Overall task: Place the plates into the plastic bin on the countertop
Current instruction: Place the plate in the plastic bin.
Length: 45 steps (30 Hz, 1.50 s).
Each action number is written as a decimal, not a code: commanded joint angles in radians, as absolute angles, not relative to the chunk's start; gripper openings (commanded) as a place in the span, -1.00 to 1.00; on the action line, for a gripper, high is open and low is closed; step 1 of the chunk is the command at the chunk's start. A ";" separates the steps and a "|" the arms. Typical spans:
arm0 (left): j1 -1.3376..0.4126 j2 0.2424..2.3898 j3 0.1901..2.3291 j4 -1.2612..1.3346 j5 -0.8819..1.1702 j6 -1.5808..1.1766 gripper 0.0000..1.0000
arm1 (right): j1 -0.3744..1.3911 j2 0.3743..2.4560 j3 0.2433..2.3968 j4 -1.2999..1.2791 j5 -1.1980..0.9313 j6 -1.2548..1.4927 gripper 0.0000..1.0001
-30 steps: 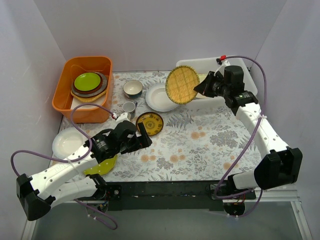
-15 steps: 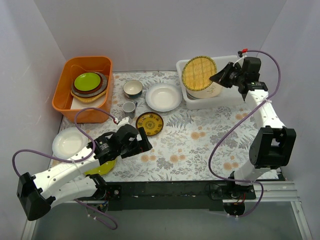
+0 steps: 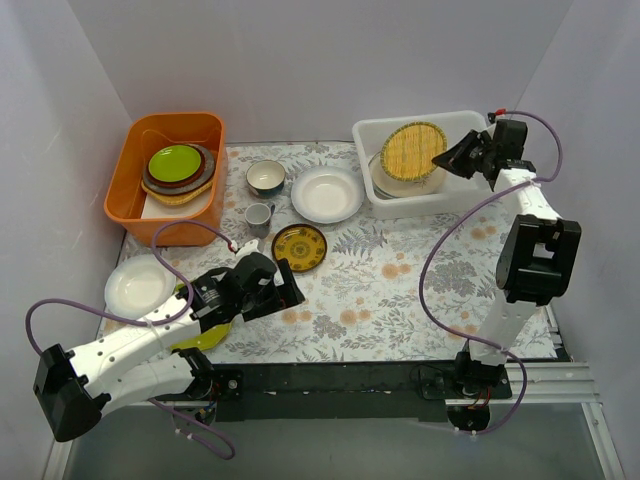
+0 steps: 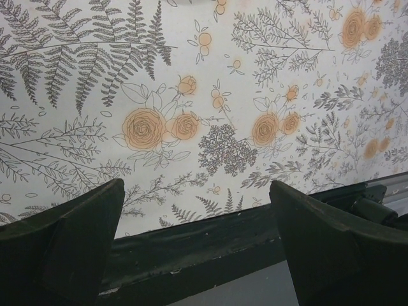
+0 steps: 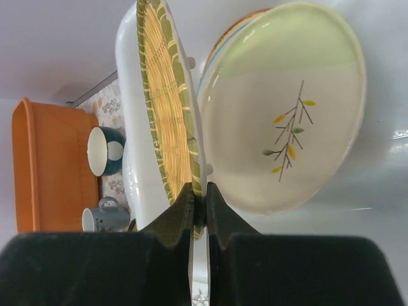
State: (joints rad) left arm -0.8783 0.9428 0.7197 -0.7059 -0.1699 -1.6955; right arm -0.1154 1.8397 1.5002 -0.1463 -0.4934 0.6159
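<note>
My right gripper [image 3: 452, 158] [image 5: 199, 205] is shut on the rim of the woven-straw yellow plate [image 3: 413, 150] [image 5: 167, 108], which tilts inside the white plastic bin [image 3: 366, 172] at the back right. Behind it in the bin lies a cream plate with a leaf sprig [image 5: 287, 115]. On the flowered countertop [image 3: 400, 280] lie a white plate [image 3: 326, 193], a small brown-and-yellow plate [image 3: 299, 247] and a white plate [image 3: 137, 285] at the left. A lime plate [image 3: 205, 335] shows under the left arm. My left gripper [image 3: 285, 285] [image 4: 197, 217] hangs open and empty over the cloth's near edge.
An orange tub [image 3: 135, 205] at the back left holds a stack of plates topped by a green one [image 3: 175, 162]. A small bowl with a teal outside [image 3: 265, 177] and a grey cup [image 3: 258, 214] stand beside it. Walls close in on three sides.
The right gripper has carried the straw plate right and back, from above the white plate to down inside the bin. The left arm has shifted slightly toward the near edge.
</note>
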 commanded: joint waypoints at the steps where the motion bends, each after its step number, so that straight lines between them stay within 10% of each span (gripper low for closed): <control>1: -0.873 0.919 0.701 -0.686 -0.147 -1.710 0.97 | -0.126 1.868 1.548 -0.064 -0.540 0.638 -0.97; 21: -0.873 0.919 0.689 -0.670 -0.138 -1.715 0.97 | -0.146 2.035 1.595 -0.112 -0.552 0.626 -0.92; 45: -0.873 0.933 0.716 -0.689 -0.140 -1.698 0.96 | -0.150 2.039 1.591 -0.195 -0.502 0.574 0.38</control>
